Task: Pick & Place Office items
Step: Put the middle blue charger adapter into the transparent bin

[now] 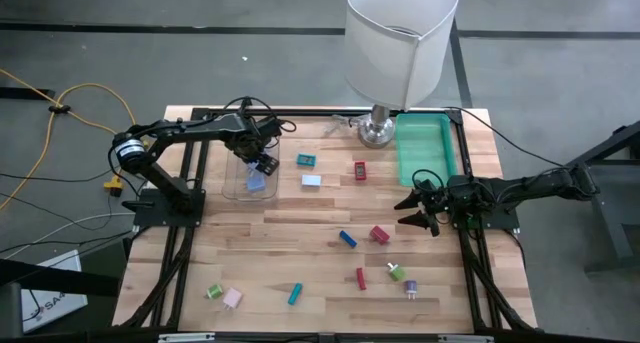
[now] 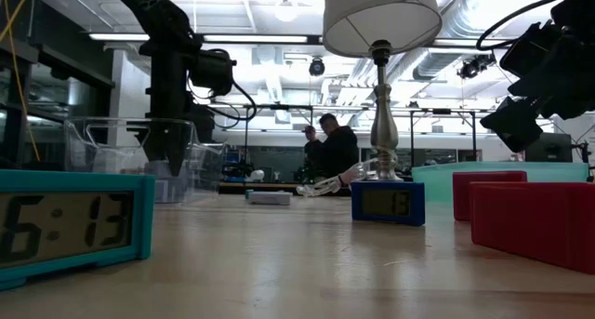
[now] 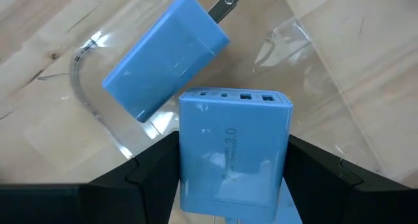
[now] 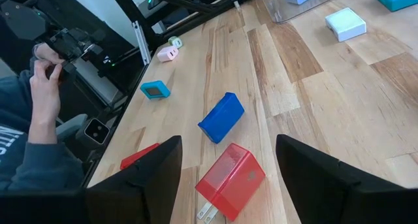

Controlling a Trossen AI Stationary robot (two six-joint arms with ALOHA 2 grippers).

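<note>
My left gripper (image 1: 264, 165) stands over the clear box (image 1: 238, 178) at the table's far left, shut on a light blue USB charger block (image 3: 234, 155). A second light blue charger (image 3: 163, 57) with metal prongs lies flat on the box floor. My right gripper (image 1: 420, 209) hovers open at the table's right side, touching nothing. Before it lie a red plug block (image 4: 230, 179) and a dark blue block (image 4: 221, 117). Small red, teal, green and pink pieces are scattered over the near half of the table. My left gripper pinches the light blue charger block by its two long side faces (image 3: 186, 178), one dark finger (image 3: 153, 172) on each side. The fingers come from above, pointing down into the clear box. The block's port end (image 3: 235, 96) sticks out beyond the fingertips, over the lying charger.
A white-shaded lamp (image 1: 398, 41) stands on its metal base (image 1: 377, 131) at the far edge, beside a green tray (image 1: 425, 151). A teal clock (image 1: 307, 160), a white block (image 1: 312, 180) and a red piece (image 1: 360, 170) lie right of the clear box. A person's hand (image 4: 42, 80) shows beyond the table.
</note>
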